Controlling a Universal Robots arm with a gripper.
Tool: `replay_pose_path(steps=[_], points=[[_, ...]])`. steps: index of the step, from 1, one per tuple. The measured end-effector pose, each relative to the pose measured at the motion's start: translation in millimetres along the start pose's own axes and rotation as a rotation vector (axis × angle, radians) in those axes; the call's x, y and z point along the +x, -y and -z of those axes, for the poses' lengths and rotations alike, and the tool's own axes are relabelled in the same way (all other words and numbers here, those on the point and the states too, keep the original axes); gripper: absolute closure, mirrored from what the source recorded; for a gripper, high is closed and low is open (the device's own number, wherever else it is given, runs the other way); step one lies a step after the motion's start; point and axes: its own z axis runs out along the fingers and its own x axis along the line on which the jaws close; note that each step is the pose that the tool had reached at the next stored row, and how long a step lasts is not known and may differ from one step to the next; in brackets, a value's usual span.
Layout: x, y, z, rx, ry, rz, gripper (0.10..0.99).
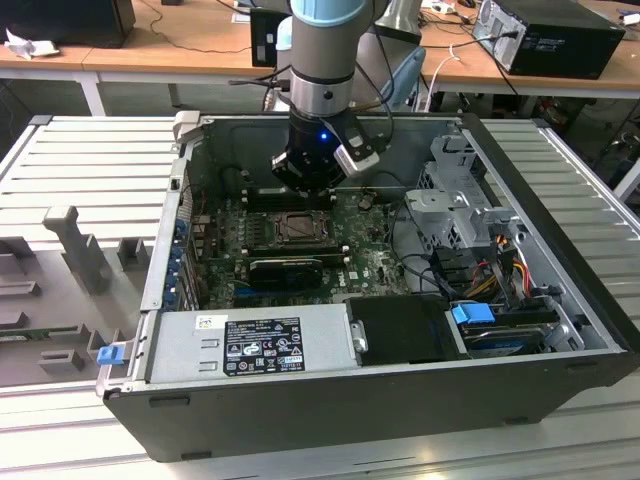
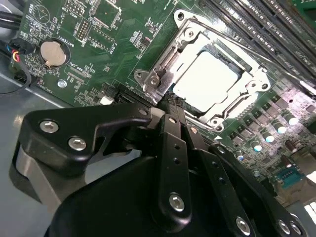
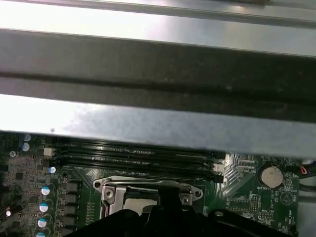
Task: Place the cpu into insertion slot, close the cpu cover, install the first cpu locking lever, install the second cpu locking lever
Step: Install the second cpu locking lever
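The cpu [image 2: 205, 79] lies flat in the insertion slot [image 1: 298, 228] on the green motherboard, its pale silver top showing through the cut-out. The cpu cover [image 2: 165, 59] is down over it, framing the chip on all sides. A thin metal lever rod [image 2: 232, 43] runs along the socket edge beside the memory slots. My gripper [image 2: 169, 104] hangs low over the socket's rim, its black fingers drawn together with nothing visible between them. In the exterior view the gripper [image 1: 305, 190] sits just behind the socket. In the first wrist view the cover [image 3: 148, 190] shows behind the gripper [image 3: 168, 200].
The open computer case [image 1: 560, 200] surrounds the board, and its wall [image 3: 148, 64] stands close behind the memory slots [image 3: 133, 155]. A coin battery [image 2: 52, 53] sits on the board. The power supply [image 1: 255, 345] is in front, the drive cage [image 1: 465, 210] toward the exterior view's right.
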Motion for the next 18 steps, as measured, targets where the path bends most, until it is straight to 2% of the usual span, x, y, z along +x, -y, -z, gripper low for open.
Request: replay_pose_path(steps=[4, 6, 9, 13, 14, 15, 16, 17, 18], points=[[-0.1, -0.4, 12.9, 0.000, 0.0001, 0.000, 0.980], [-0.2, -0.3, 26.6, 0.000, -0.0001, 0.000, 0.980], [0.3, 4.3, 27.3, 0.000, 0.0000, 0.000, 0.980], [1.6, 20.5, 27.8, 0.001, -0.0001, 0.000, 0.980], [2.3, 28.2, 27.9, 0.001, -0.0006, 0.000, 0.980], [3.1, 39.0, 27.7, 0.000, -0.0039, 0.000, 0.980], [3.5, 42.7, 27.7, -0.001, -0.0076, 0.000, 0.980], [3.6, 44.4, 27.8, -0.005, -0.0090, 0.000, 0.980], [3.8, 46.5, 27.8, -0.026, -0.0092, 0.000, 0.980]])
